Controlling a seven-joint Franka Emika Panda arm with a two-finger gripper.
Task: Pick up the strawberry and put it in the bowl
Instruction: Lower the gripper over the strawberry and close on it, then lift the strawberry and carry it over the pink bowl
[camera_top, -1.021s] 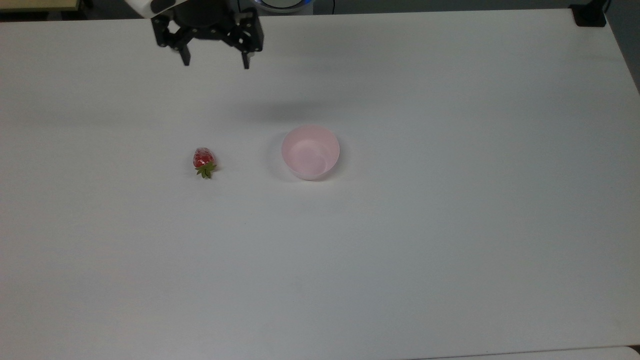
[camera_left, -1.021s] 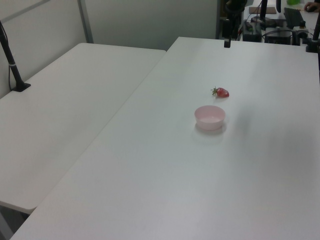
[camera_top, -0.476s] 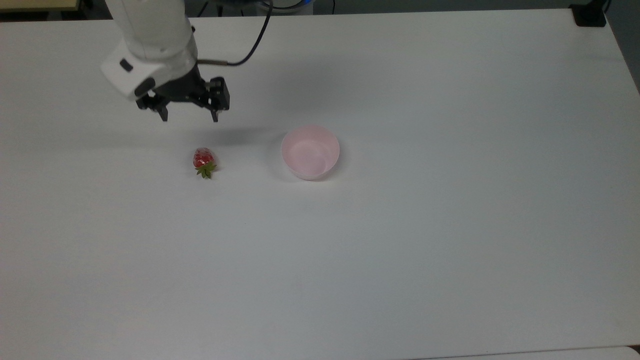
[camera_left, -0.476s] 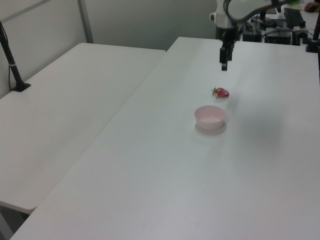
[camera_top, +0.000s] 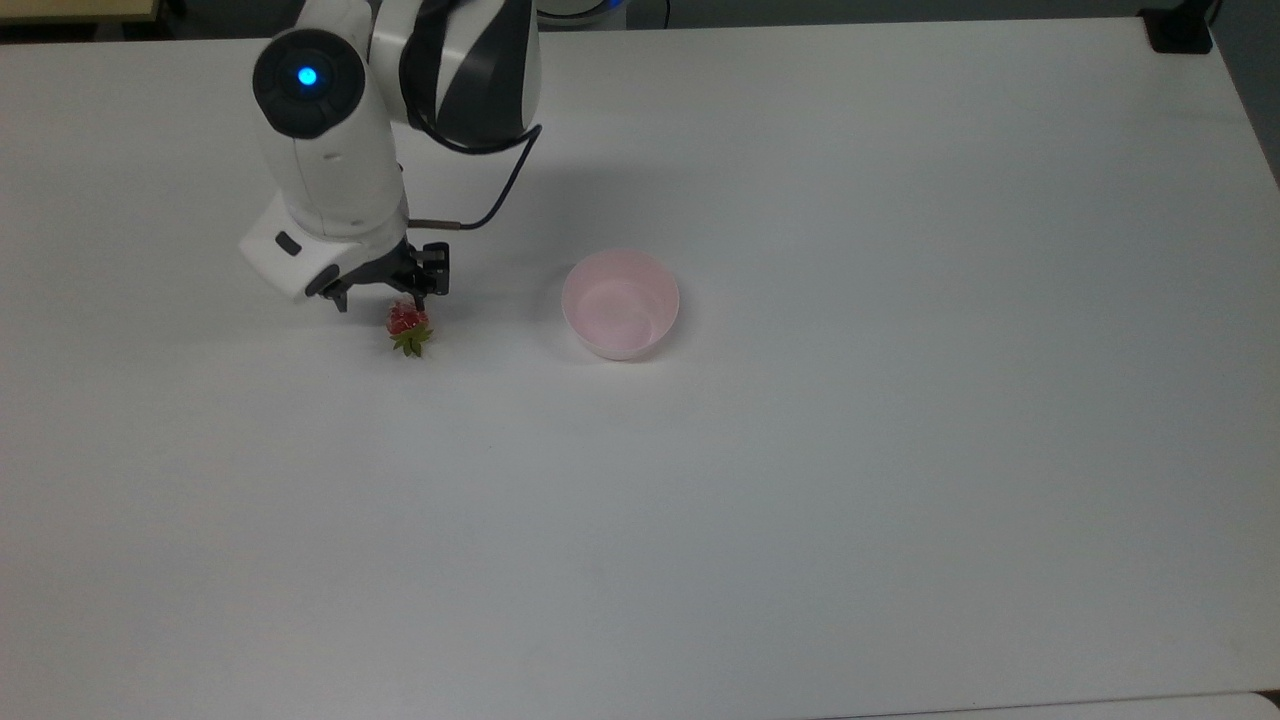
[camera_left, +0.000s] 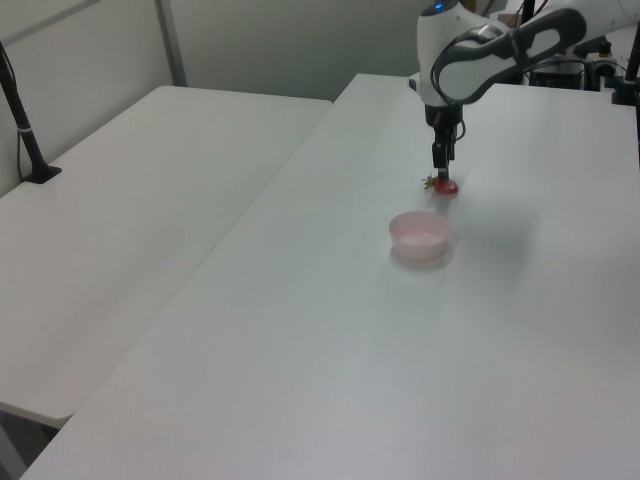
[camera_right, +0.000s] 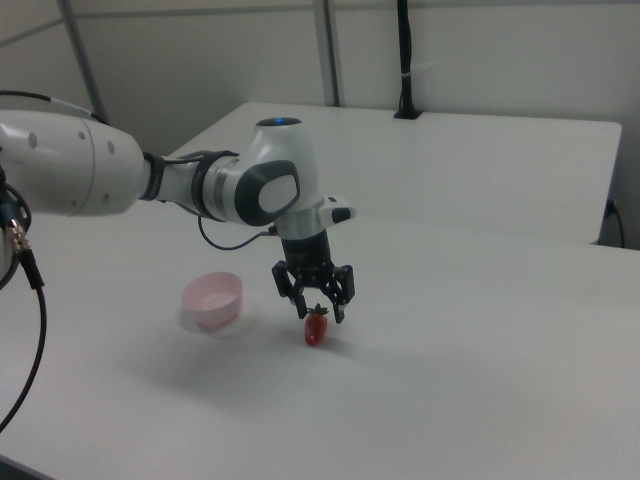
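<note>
1. The black two-finger tool (camera_right: 318, 309) is hanging from the white arm (camera_top: 330, 170) and pointing down at the white bench (camera_top: 800, 450). Its fingers are spread wide, and it is gripping nothing.
2. In the right view, one fingertip is sitting on each side of the strawberry (camera_right: 316, 329), just above the fruit. Whether a fingertip is touching it cannot be told.
3. In the top view, the tool (camera_top: 382, 299) is sitting just beyond the far end of the strawberry (camera_top: 407, 324), with one finger overlapping the fruit's far edge.
4. In the left view, the tool (camera_left: 441, 165) is hanging right over the strawberry (camera_left: 443, 185).
5. The pale pink bowl (camera_top: 620, 304) is standing upright on the bench with nothing in it. It is lying to the top view's right of the strawberry, apart from it.
6. In the right view, the bowl (camera_right: 213, 299) is appearing to the right view's left of the tool, near but not touching.
7. The strawberry is lying on its side on the bench, outside the bowl. Its green cap is pointing toward the near edge in the top view.
8. In the left view, the bowl (camera_left: 420, 234) is sitting nearer than the strawberry.
</note>
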